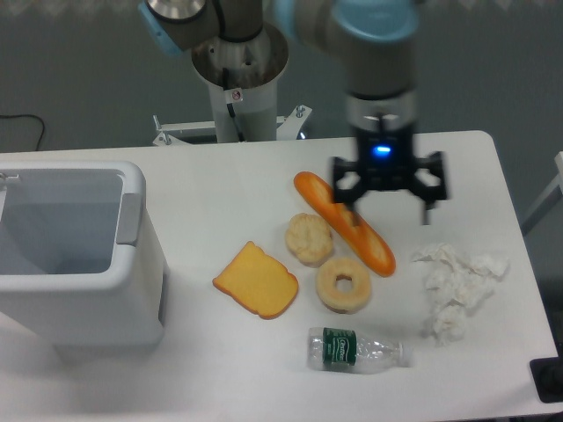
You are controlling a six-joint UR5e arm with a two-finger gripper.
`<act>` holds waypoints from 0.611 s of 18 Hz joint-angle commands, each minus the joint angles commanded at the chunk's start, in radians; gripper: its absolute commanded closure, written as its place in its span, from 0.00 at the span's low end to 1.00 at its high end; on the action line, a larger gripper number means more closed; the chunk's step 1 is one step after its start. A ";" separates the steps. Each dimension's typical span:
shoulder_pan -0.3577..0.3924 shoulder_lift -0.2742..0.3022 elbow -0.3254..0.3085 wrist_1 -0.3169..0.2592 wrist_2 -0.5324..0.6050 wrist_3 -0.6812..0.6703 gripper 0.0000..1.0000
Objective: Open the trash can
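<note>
- The trash can (pixel 84 264) stands at the tabletop's left edge, its top open.
- The gripper (pixel 389 204), fingers spread and holding nothing, hovers above the baguette (pixel 345 222).

White trash can (pixel 97 290) with grey tab (pixel 128 219), orange baguette (pixel 345 222), yellow toast (pixel 256 280), green-labelled clear bottle (pixel 356 349), black claw (pixel 390 204) glowing blue

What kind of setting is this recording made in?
Probably a robot lab test bench: a white table with an open trash can, a baguette that may be fake, and the gripper overhead.
</note>
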 joint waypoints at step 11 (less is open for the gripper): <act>0.028 -0.114 -0.005 -0.012 0.106 0.263 0.00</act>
